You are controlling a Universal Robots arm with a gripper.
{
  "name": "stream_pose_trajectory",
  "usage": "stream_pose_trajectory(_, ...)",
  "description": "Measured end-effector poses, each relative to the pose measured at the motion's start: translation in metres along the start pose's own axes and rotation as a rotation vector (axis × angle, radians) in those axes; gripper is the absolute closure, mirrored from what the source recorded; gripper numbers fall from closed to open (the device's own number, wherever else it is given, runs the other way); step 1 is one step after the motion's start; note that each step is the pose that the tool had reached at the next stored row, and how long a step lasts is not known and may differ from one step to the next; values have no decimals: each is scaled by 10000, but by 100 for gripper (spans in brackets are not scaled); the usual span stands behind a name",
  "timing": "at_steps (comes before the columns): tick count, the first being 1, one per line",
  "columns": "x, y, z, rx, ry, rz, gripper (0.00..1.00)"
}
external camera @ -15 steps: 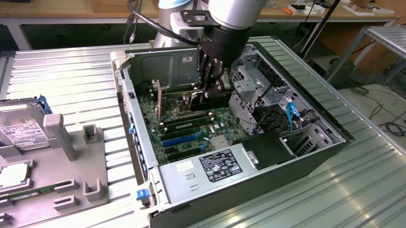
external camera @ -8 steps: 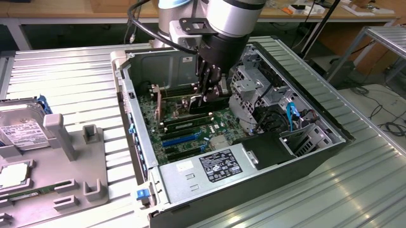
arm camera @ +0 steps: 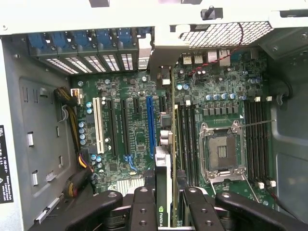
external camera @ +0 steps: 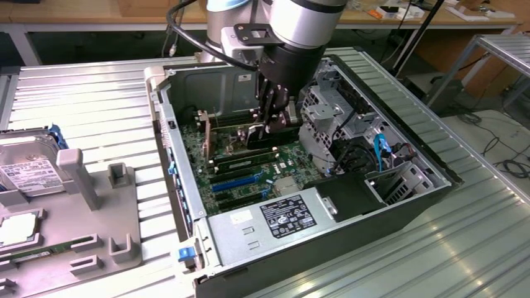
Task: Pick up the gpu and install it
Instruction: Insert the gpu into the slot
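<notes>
Gpu (arm camera: 165, 192) upright between claw (arm camera: 164, 202) fingers, over motherboard (arm camera: 139, 130)

gpu (arm camera: 163, 192) on edge inside the computer case (external camera: 414, 205), above the motherboard (arm camera: 139, 139)

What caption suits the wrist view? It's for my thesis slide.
Fingers hold the gpu edge-on above the motherboard inside the open computer case.

The exterior view looks down obliquely at the open computer case (external camera: 331, 186); the wrist view peers close onto its motherboard (arm camera: 139, 139).
</notes>
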State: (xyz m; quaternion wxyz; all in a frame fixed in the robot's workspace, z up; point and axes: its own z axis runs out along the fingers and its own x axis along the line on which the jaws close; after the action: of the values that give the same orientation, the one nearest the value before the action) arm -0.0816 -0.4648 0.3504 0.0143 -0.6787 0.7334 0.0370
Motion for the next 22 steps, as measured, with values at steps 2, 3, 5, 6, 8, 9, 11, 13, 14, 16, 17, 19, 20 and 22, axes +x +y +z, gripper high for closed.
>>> stream_pose_trajectory(2,0,0,0,0,0,1,73)
stream_pose_trajectory(3,0,0,0,-1,0,0,73)
stream_pose_trajectory(5,0,0,0,0,0,0,73)
stream_pose_trajectory(6,1,2,8,1,-4,0,73)
stream_pose_trajectory(8,4,8,37,5,-1,-1,73)
stream_pose_trajectory(9,5,9,48,5,-1,-1,73)
stream_pose_trajectory(11,7,10,81,5,0,-1,73)
stream_pose_trajectory(13,8,10,98,5,-1,-1,73)
stream_pose_trajectory(14,10,10,115,5,0,0,73)
stream_pose_trajectory(16,15,7,190,5,-1,-1,73)
stream_pose_trajectory(17,16,7,206,5,0,-1,73)
stream_pose_trajectory(19,19,5,247,5,-1,-2,73)
stream_pose_trajectory(20,21,4,271,4,0,-5,73)
stream_pose_trajectory(22,23,3,309,5,0,-9,73)
